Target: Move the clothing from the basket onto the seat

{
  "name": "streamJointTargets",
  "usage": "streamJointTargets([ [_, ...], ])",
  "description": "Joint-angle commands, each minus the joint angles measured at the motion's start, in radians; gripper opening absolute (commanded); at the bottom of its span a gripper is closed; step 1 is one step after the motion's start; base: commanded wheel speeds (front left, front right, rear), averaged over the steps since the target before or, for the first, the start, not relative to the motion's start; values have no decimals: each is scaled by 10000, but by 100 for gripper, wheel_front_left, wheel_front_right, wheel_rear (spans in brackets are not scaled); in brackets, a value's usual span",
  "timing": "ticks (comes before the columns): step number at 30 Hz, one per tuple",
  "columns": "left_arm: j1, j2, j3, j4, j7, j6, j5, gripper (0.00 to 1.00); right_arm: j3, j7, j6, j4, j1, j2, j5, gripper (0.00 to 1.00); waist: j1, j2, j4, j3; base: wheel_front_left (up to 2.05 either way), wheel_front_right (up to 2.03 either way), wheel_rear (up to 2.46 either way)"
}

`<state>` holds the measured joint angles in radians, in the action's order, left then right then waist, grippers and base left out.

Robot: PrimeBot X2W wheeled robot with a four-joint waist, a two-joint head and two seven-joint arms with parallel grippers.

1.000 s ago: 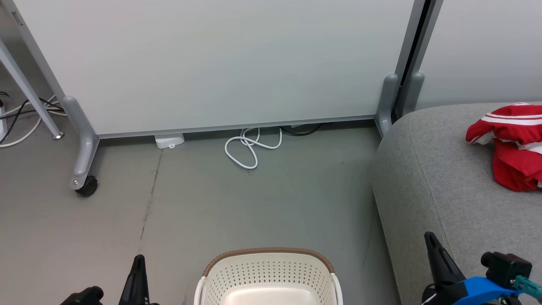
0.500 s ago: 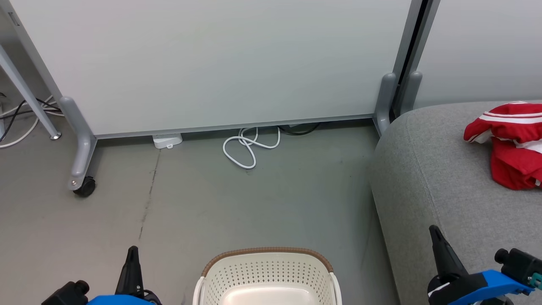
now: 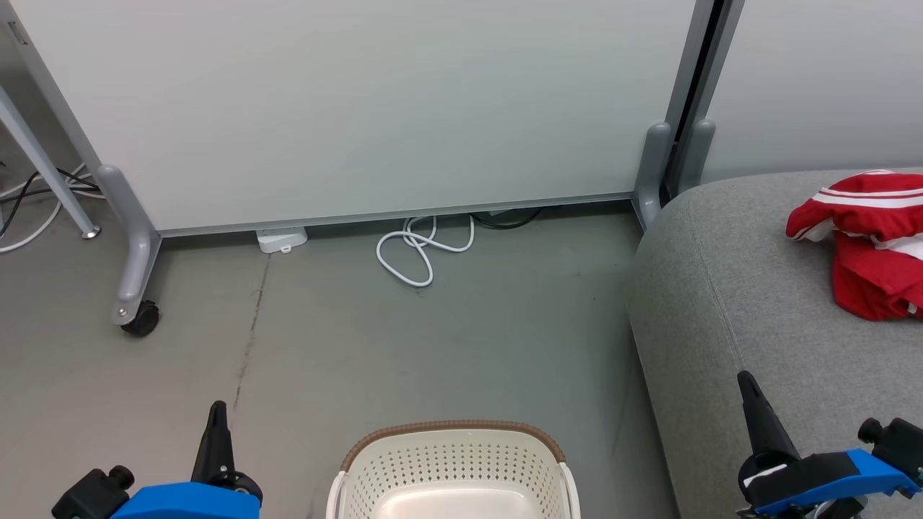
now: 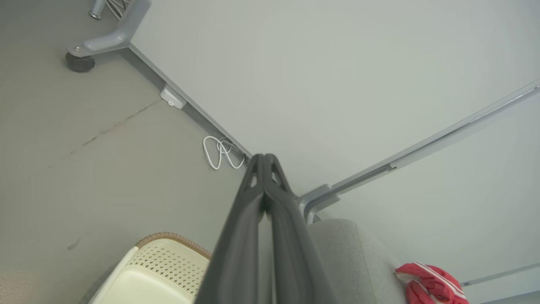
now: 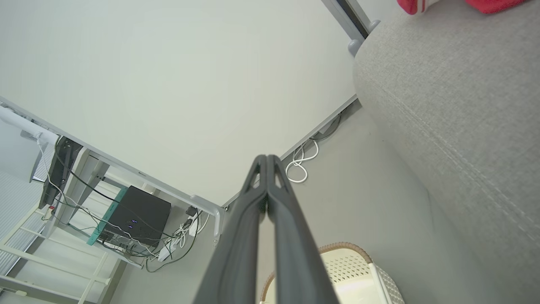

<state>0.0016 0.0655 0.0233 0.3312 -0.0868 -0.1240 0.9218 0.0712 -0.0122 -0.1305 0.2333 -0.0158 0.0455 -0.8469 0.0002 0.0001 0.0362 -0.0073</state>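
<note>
The red clothing (image 3: 865, 241) with white stripes lies bunched on the grey seat (image 3: 750, 303) at the right, also seen as the clothing (image 4: 426, 287) and the clothing (image 5: 455, 5) in the wrist views. The cream basket (image 3: 451, 468) with a brown rim stands on the floor at the bottom centre; the part of its inside that shows holds nothing. My left gripper (image 3: 216, 414) is shut and empty, left of the basket. My right gripper (image 3: 746, 386) is shut and empty over the seat's near edge. Both wrist views show the fingers (image 4: 253, 198) (image 5: 255, 190) pressed together.
A white partition panel (image 3: 360, 108) on castor feet (image 3: 137, 317) stands behind. A coiled white cable (image 3: 418, 252) and a small white box (image 3: 281, 238) lie at its base. More cables and a table leg (image 3: 43, 173) are at the far left. Grey floor (image 3: 433, 346) stretches between basket and panel.
Both grippers have risen in the head view, with blue wrist parts coming into sight. The whole picture has shifted slightly left, so the camera has moved.
</note>
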Motion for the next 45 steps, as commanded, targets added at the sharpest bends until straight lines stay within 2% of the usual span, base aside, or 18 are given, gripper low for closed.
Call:
streamJointTargets([
  [1,-306,28,96,-171,79,-40,282,0,36,-58,-3,-100,-253,45,-305,0,-1,-1,-5,1,0,0,0],
  [29,-693,-47,472,-485,939,-69,3161,0,215,-482,-3,-11,-580,56,-3512,0,-1,-1,-129,37,0,0,0],
  [45,-864,-85,623,-631,1316,-84,4461,0,290,-669,-3,33,-731,63,-4946,0,-1,-1,-198,57,0,0,0],
])
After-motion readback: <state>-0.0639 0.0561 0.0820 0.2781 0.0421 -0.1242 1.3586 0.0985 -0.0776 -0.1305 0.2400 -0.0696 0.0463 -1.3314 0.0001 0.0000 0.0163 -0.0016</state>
